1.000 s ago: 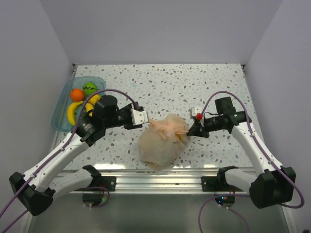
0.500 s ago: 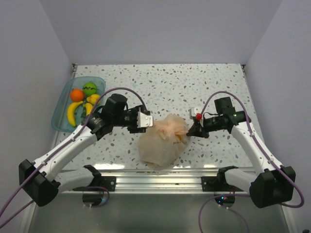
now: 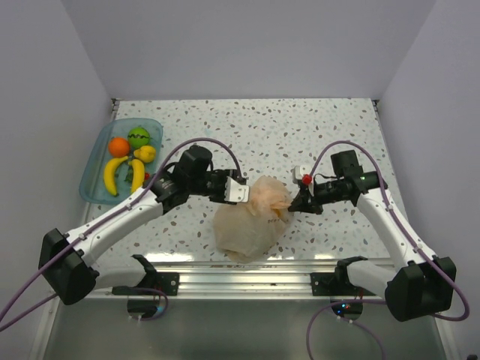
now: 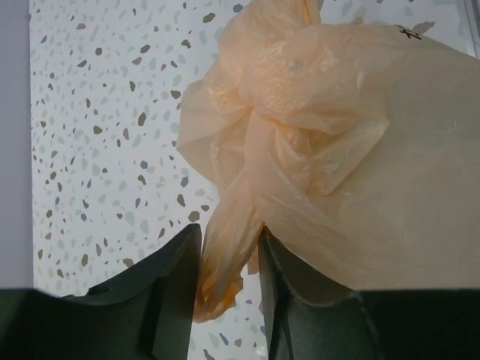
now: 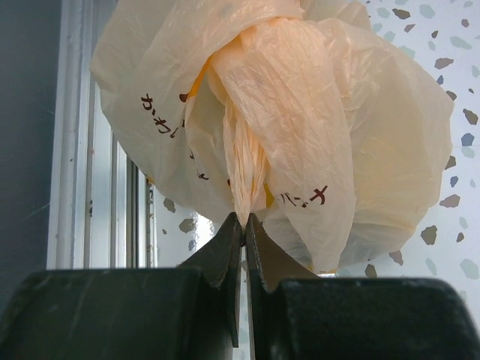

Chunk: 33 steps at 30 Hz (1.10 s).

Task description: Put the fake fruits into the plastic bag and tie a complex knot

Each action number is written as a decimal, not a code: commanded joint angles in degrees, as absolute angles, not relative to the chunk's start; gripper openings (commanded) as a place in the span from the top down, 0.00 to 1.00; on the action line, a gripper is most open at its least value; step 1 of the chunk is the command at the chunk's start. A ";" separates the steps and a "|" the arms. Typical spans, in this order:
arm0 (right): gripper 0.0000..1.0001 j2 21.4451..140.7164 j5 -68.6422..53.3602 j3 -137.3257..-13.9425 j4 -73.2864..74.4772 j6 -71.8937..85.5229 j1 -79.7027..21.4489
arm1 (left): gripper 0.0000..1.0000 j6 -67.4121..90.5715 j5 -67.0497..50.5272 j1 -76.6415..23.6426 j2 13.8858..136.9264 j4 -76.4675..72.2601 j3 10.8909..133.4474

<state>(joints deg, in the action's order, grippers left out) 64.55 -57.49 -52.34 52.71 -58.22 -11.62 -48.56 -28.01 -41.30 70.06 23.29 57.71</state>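
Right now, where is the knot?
Top view: the knot sits atop the plastic bag, near the front centre of the table, between the left claw and right claw.

Robotics lab test cell: a speckled table (image 3: 315,135) is boxed in by bare pale walls (image 3: 247,45) at 9, 12 and 3 o'clock. Two white-and-black arms, left arm (image 3: 112,221) and right arm (image 3: 390,225), are bolted to an aluminium rail (image 3: 247,276) along the 6 o'clock edge and trail purple cables (image 3: 341,144). A blue tray (image 3: 91,171) at 10 o'clock holds fake fruits (image 3: 118,146).
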 commanded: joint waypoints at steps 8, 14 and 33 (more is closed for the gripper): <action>1.00 61.35 -56.78 -51.95 49.13 -48.62 -11.16 | 1.00 -45.88 -22.16 -41.05 71.11 22.76 59.59; 1.00 58.62 -55.63 -52.38 49.22 -44.48 -5.64 | 1.00 -43.15 -14.33 -37.62 65.13 23.82 56.87; 0.78 64.08 -61.97 -56.87 62.60 -44.85 3.62 | 1.00 -28.66 -21.44 -36.74 58.71 22.59 49.48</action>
<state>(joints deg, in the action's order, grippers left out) 65.14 -60.03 -55.05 60.82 -47.09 7.27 -33.32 -16.73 -36.75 57.74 25.17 48.90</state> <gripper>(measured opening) 0.175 0.019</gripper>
